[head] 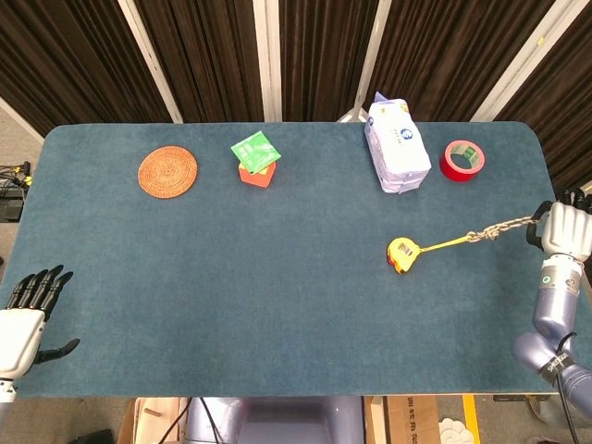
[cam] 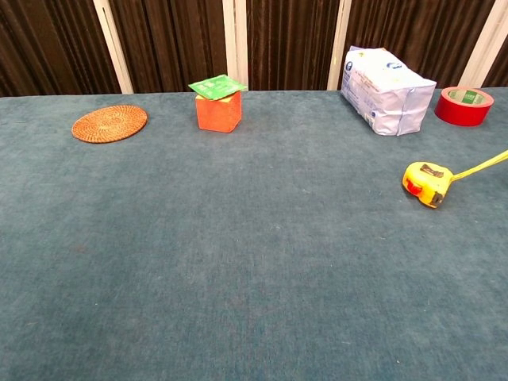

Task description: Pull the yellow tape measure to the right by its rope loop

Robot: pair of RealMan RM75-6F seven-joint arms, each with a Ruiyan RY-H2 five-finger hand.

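Note:
The yellow tape measure [head: 402, 254] lies on the blue table right of centre; the chest view shows the tape measure [cam: 426, 182] at its right side. A yellow strap and braided rope loop [head: 499, 228] run from it toward the right edge. My right hand [head: 564, 228] sits at the table's right edge, fingers curled around the end of the rope, which looks stretched taut. My left hand [head: 30, 310] rests at the near left edge with fingers spread, holding nothing. Neither hand appears in the chest view.
Along the far side stand a woven coaster [head: 167, 171], an orange block with a green card on top [head: 256, 162], a white packet [head: 398, 148] and a red tape roll [head: 462, 160].

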